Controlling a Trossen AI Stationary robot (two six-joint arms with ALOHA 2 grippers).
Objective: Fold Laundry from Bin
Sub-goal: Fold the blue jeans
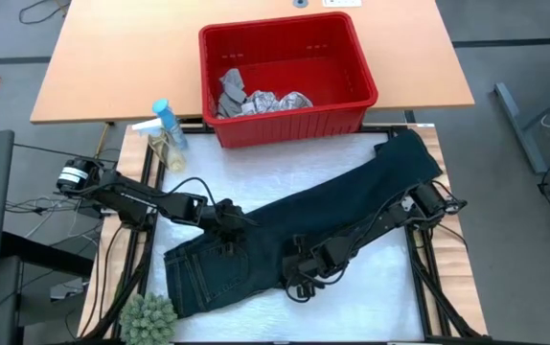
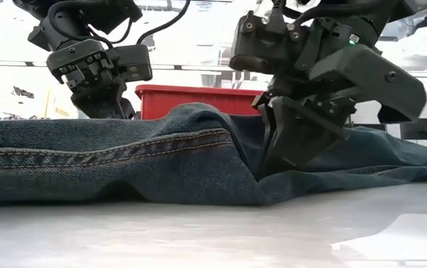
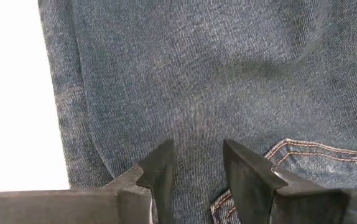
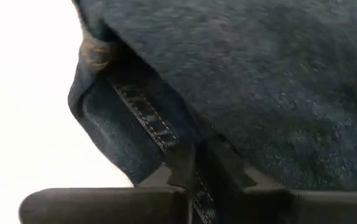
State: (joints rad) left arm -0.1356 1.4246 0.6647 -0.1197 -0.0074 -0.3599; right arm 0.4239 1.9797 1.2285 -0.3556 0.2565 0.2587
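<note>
right wrist view, right hand [image 4: 196,177] pinching trousers [image 4: 278,81] edge

Trousers [image 1: 285,244]: dark navy-blue denim, faintly faded weave, orange-tan stitching along seams and pocket. Bin [image 1: 289,105]: solid red. Cloth in bin, one [image 1: 230,86] plain grey, another [image 1: 277,102] white with grey print. Work mat [image 1: 256,172]: white. Table [image 1: 122,57] behind: light orange-tan wood. Spray bottle [image 1: 168,125]: light blue cap, white trigger, clear yellowish body. Small plant [image 1: 148,318]: pale green, spiky. Both arms and grippers: black. Floor: grey.
</note>
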